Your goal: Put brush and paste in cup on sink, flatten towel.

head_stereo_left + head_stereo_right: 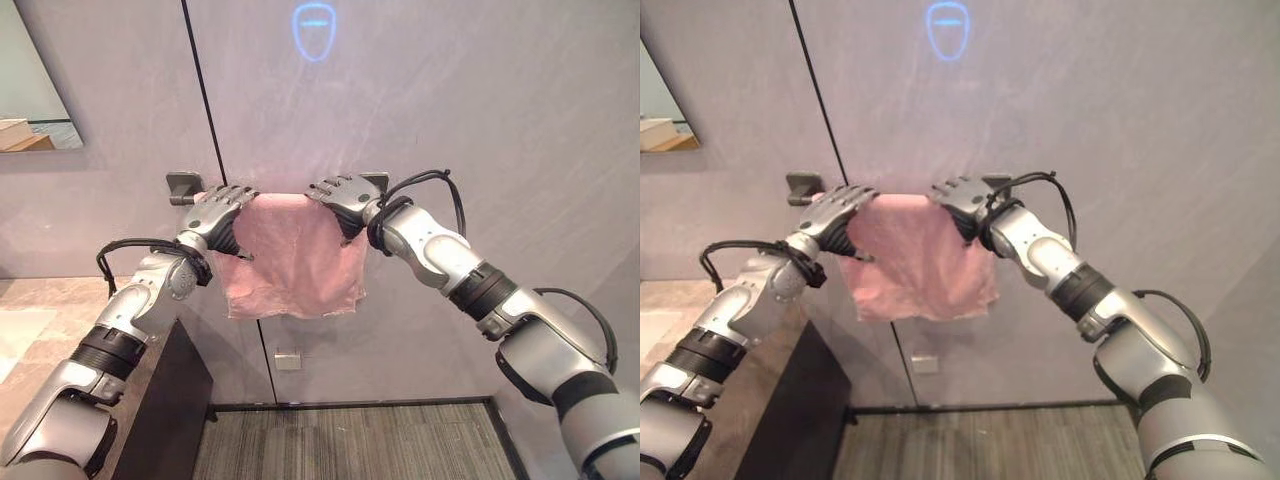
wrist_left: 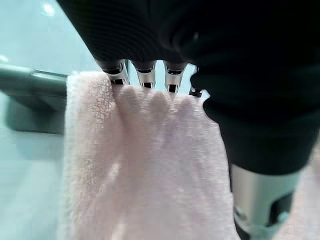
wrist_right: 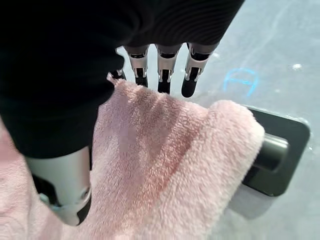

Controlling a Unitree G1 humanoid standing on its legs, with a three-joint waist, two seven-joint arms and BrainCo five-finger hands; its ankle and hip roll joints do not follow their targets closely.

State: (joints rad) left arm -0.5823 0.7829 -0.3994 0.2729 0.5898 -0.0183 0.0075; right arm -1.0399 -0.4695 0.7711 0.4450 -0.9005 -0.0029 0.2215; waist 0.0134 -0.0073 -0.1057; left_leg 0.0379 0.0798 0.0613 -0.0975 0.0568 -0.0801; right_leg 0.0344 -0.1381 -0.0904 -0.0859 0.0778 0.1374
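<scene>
A pink towel hangs over a dark rail on the grey wall, its lower edge uneven. My left hand sits at the towel's left top corner. Its fingers lie straight over the top of the rail, and its thumb presses the cloth from the front. At the right top corner my right hand lies open the same way, fingers over the towel and thumb on its front. The rail's end brackets stick out past both hands.
A stone countertop runs along the left above a dark cabinet side. A mirror corner shows at the upper left. Below the towel are a small wall outlet and a grey ribbed floor.
</scene>
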